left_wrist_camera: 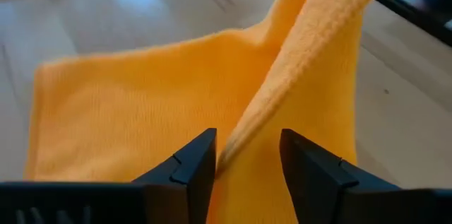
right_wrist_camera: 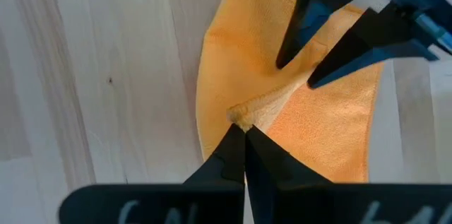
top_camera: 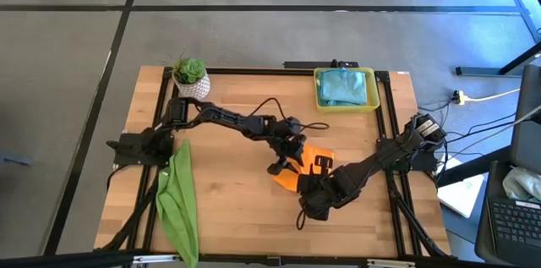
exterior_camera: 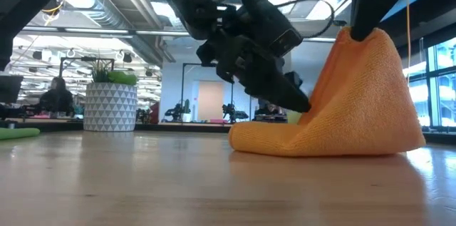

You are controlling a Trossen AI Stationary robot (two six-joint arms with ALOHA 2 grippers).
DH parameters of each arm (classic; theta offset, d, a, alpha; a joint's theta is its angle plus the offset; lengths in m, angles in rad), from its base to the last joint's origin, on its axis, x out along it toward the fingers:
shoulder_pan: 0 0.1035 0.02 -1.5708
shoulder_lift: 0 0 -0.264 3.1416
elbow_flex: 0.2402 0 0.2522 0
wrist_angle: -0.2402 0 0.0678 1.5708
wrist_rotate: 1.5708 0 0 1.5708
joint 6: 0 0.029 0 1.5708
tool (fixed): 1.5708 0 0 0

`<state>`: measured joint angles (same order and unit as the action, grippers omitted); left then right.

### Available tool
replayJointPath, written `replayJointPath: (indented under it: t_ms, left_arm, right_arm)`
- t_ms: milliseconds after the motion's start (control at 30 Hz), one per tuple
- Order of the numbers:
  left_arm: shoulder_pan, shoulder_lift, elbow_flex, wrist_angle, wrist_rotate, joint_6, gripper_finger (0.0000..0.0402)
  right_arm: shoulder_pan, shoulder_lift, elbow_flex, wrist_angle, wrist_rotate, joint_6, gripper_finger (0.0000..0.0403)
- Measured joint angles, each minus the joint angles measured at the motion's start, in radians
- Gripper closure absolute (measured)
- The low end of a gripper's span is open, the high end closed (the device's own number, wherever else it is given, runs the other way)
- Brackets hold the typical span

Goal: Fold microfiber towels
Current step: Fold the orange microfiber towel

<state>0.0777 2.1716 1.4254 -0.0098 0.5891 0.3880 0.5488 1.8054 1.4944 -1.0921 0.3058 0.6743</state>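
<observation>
Orange towel (top_camera: 297, 169) sits mid-worktop, slightly right of centre, partly lifted. In the low view it stands as a tent (exterior_camera: 356, 105): one edge pulled up to a peak, the rest bunched flat on the wood.

Right gripper (right_wrist_camera: 244, 133) has its fingers pressed together on a pinched fold of the orange towel and holds the peak up. Seen from above it sits at the towel's near-right side (top_camera: 314, 185), with the arm running in from the right edge of the worktop.

Left gripper (left_wrist_camera: 246, 155) is at the same towel with its fingers parted. The raised fold runs through the gap between them, and whether the pads touch the cloth is unclear. The right wrist view shows its two dark fingers (right_wrist_camera: 300, 22) spread, tips down on the orange cloth. The low view has it angled down at the tent's left flank (exterior_camera: 296, 98).

Lime green towel (top_camera: 177, 200) lies in a long crumpled strip along the left side of the worktop, overhanging the near edge, well apart from both grippers.

Teal towels (top_camera: 345, 86) are piled in the yellow tray (top_camera: 319, 90) at the far right corner.

Potted plant (top_camera: 191, 77) in a white patterned pot stands at the far left. Worktop (top_camera: 237, 209) is light wood with a black frame.
</observation>
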Motion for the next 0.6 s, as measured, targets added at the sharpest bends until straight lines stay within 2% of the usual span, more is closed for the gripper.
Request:
replayJointPath:
  t_ms: [167,400,600]
  left_arm:
    - [-0.009,0.017,0.003,0.033,-0.024,0.028,0.0245]
    - [-0.008,0.036,0.001,-0.068,-0.078,-0.001,0.0246]
    - [0.013,0.024,0.001,-0.131,-0.075,-0.02,0.0286]
  right_arm:
    - [0.0,-0.009,0.0,-0.005,0.0,-0.001,0.0402]
    - [0.0,-0.02,0.0,-0.027,0.015,0.0,0.0402]
    - [0.0,-0.021,-0.005,-0.032,0.059,0.001,0.0402]
